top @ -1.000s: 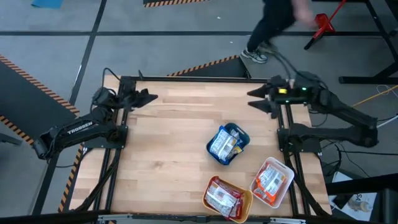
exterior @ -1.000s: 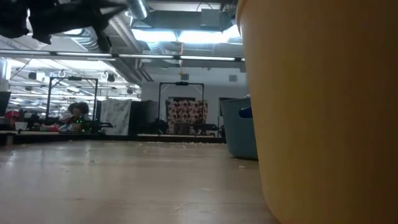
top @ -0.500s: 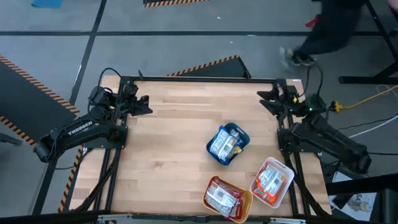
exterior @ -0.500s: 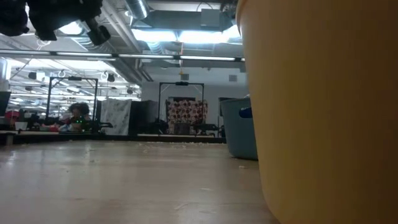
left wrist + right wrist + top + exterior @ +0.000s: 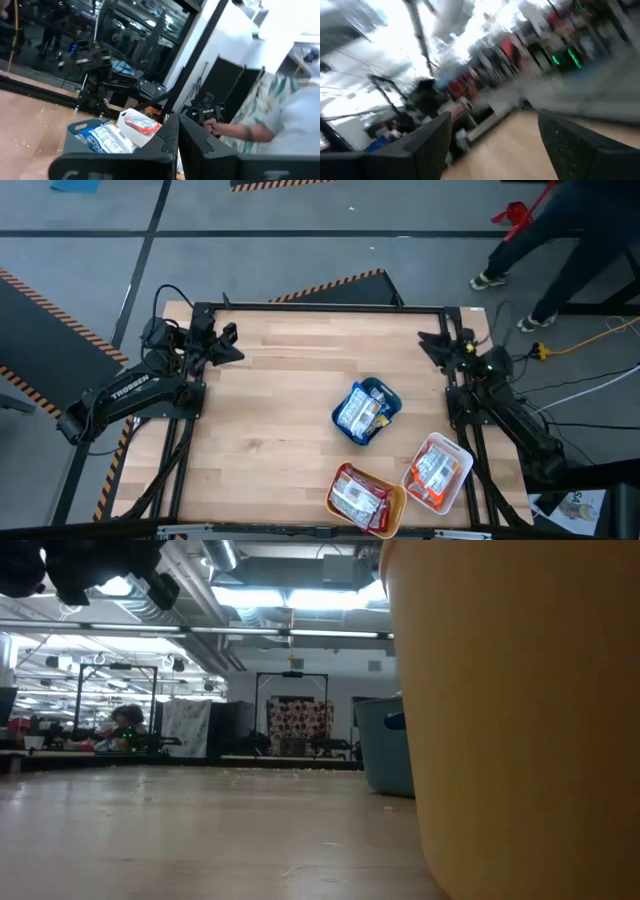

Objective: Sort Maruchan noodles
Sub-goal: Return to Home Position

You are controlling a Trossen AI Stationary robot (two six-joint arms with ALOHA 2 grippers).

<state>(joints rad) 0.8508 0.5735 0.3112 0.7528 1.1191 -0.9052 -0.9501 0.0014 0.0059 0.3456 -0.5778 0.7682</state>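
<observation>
The noodle packets lie in three trays on the table's near right part. Blue-and-white packets [image 5: 358,412] fill the teal tray [image 5: 387,395], also seen in the left wrist view as packets [image 5: 105,138]. Red-and-white packets [image 5: 357,498] lie in the orange tray [image 5: 396,502], and orange packets [image 5: 432,470] in the white tray [image 5: 459,459]. My left gripper [image 5: 232,342] [image 5: 178,131] hovers shut near the far left corner. My right gripper [image 5: 430,340] [image 5: 495,135] hovers open near the far right corner. Both are well away from the trays.
In the low view the orange tray's wall [image 5: 510,720] fills the right half, with the teal tray [image 5: 385,745] behind it. Bare wood [image 5: 270,430] spreads over the table's left and middle. A person [image 5: 575,230] stands on the floor beyond the far right corner.
My right arm has swung back along the table's right edge, and its gripper has drawn a little toward that edge. My left gripper has moved slightly toward the near side. The person beyond the far edge has walked to the right.
</observation>
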